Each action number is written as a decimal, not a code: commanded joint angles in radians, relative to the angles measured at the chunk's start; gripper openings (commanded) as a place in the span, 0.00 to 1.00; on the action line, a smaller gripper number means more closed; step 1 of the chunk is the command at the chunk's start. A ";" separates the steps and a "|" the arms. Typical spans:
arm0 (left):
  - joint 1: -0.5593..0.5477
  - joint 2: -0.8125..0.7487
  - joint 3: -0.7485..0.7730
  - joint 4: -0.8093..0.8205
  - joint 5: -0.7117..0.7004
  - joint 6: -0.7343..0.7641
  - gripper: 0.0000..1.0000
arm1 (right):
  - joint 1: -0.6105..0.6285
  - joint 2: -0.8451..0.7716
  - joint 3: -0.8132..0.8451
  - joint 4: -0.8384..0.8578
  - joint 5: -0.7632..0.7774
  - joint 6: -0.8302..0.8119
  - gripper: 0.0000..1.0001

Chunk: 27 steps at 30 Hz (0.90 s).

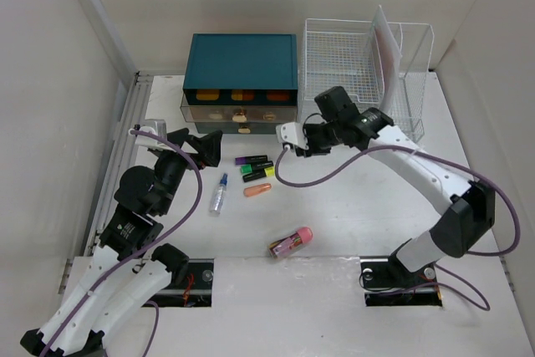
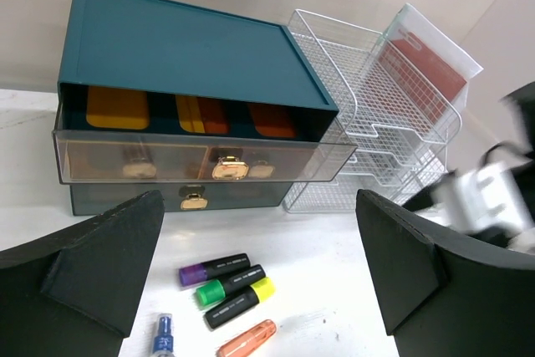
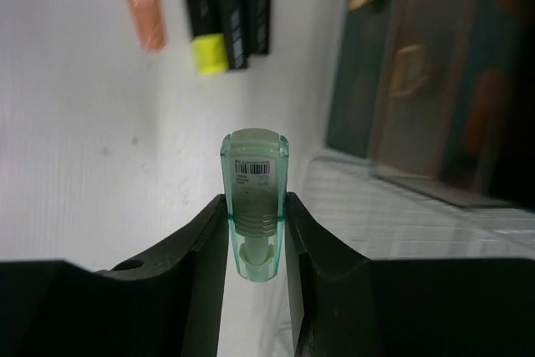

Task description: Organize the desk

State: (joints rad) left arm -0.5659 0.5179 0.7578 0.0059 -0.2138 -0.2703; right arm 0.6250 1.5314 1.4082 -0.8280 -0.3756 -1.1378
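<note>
The desk [image 1: 368, 206], a large flat matte white tabletop, lies under both arms. The right gripper [image 3: 255, 203] is closed partway on a small pale-green translucent stick [image 3: 254, 160] bearing a barcode; only the right wrist view resolves this grip. The left gripper [image 2: 255, 265] is spread wide, holding nothing, facing the teal plastic drawer box [image 2: 184, 48]. Only the top view shows the pink-tipped cylinder [image 1: 291, 242] near the arm bases.

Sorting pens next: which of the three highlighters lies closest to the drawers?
The purple-capped highlighter; the green-capped one and yellow-capped one lie farther from the teal drawer box.
</note>
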 commanded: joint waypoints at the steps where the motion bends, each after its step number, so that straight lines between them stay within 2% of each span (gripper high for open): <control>1: -0.002 -0.012 -0.011 0.051 -0.025 0.011 0.99 | 0.011 -0.036 0.090 0.151 -0.072 0.188 0.03; 6: -0.002 -0.010 -0.020 0.051 -0.025 0.011 0.99 | 0.012 -0.025 0.164 0.376 -0.040 0.347 0.03; 10: -0.002 -0.001 -0.020 0.051 -0.007 0.011 0.99 | 0.012 0.032 0.212 0.461 0.003 0.378 0.02; 16: -0.002 -0.001 -0.020 0.051 -0.007 0.011 0.99 | 0.012 0.122 0.239 0.596 0.148 0.388 0.02; 27: -0.002 0.008 -0.020 0.051 -0.018 0.020 0.99 | 0.012 0.256 0.290 0.652 0.228 0.424 0.04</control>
State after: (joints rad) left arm -0.5659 0.5201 0.7448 0.0105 -0.2253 -0.2649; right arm 0.6357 1.7973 1.6356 -0.2481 -0.1696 -0.7513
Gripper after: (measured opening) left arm 0.989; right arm 0.347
